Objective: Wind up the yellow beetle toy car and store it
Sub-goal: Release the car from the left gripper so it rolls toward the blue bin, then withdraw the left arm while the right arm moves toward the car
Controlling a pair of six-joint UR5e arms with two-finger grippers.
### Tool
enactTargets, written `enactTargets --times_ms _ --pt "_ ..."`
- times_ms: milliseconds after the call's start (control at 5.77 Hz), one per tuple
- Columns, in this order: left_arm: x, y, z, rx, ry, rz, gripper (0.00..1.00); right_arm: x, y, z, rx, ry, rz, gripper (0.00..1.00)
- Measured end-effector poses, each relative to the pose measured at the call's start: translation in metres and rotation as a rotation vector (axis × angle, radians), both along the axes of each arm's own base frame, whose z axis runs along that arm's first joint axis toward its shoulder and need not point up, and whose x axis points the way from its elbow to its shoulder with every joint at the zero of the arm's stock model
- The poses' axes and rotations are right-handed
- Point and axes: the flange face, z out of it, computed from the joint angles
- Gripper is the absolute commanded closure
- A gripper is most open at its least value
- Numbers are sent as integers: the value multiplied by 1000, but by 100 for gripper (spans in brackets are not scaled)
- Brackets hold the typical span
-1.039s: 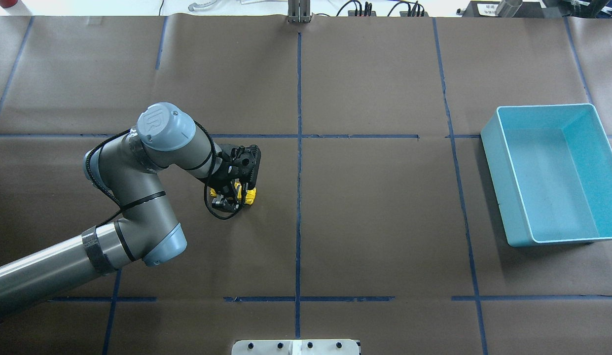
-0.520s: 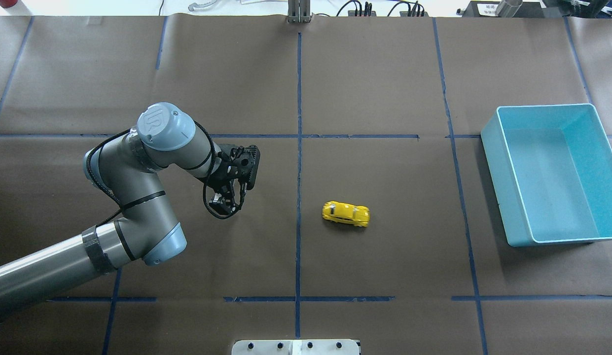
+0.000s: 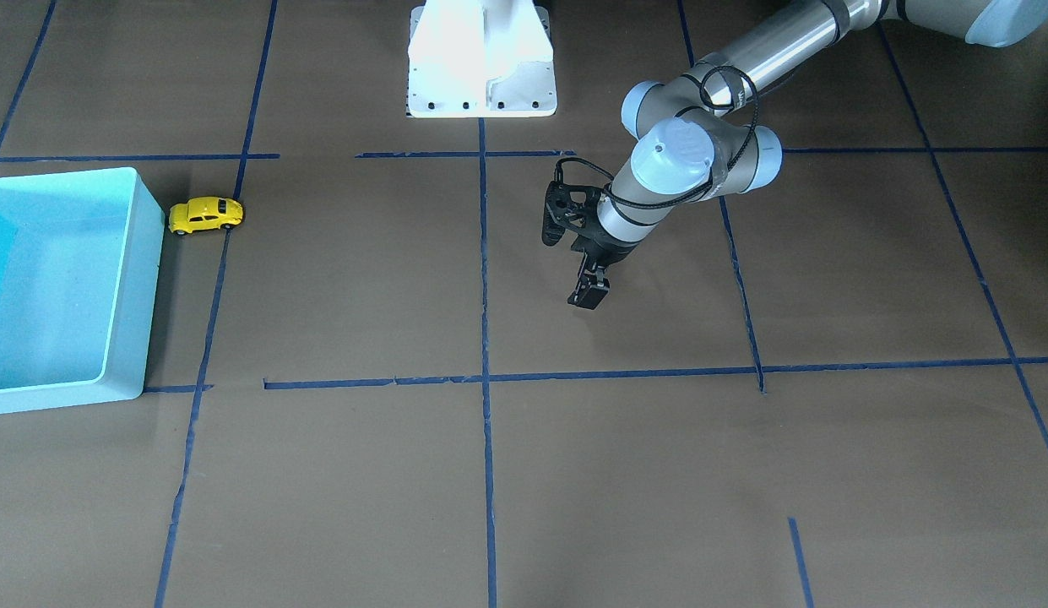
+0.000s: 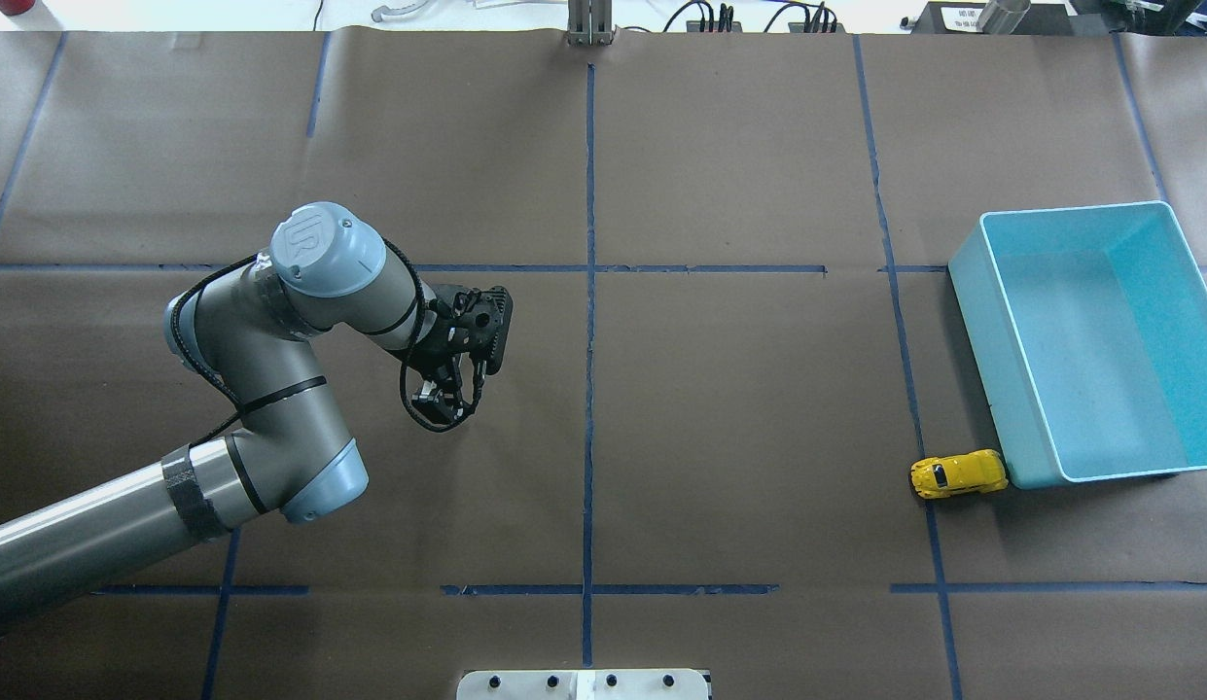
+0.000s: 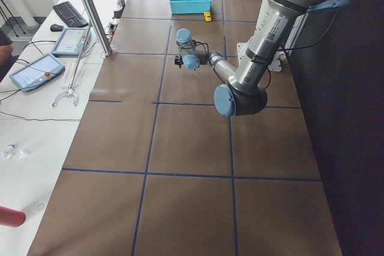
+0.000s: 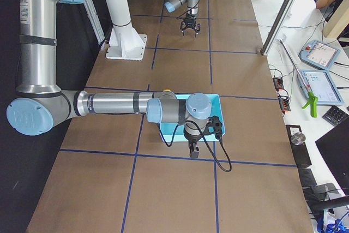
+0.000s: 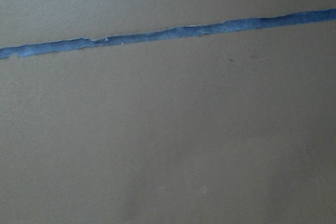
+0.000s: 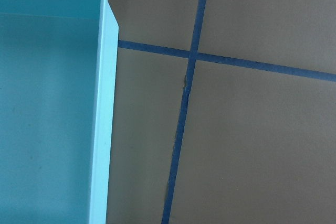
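The yellow beetle toy car [image 4: 958, 474] stands on the brown table with its nose against the near left corner of the light blue bin [image 4: 975, 331]. It also shows in the front view [image 3: 205, 214] beside the bin [image 3: 145, 279]. My left gripper [image 4: 440, 401] hangs open and empty over the left half of the table, far from the car; it also shows in the front view [image 3: 589, 294]. My right gripper [image 6: 191, 149] shows only in the right side view, beside the bin's outer end; I cannot tell if it is open. The right wrist view shows the bin's rim [image 8: 107, 103].
Blue tape lines [image 4: 589, 321] cross the brown paper. The white robot base plate [image 4: 584, 683] sits at the near edge. A side bench with tablets [image 5: 36, 70] and a metal post [image 5: 90, 10] runs along the far side.
The left gripper let go of the car. The car rolled right across the table and stopped against the bin's corner, and the bin shifted slightly. The left arm barely moved.
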Motion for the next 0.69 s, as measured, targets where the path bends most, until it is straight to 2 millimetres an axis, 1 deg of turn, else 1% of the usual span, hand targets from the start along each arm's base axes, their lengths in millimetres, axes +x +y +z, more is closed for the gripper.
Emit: enactTargets --times_ms 173,346,520,693 --pt "0 0 0 0 0 -1 0 0 0 0 0 -1 0 0" --pt "-5 -5 -1 1 0 -10 0 0 -1 -2 3 -2 0 0" --pt "-17 -15 -1 -8 -17 -32 0 -1 -4 -5 11 -3 -1 0" --pt "-39 -29 1 -47 -68 -67 0 -1 -9 -12 26 -6 -1 0"
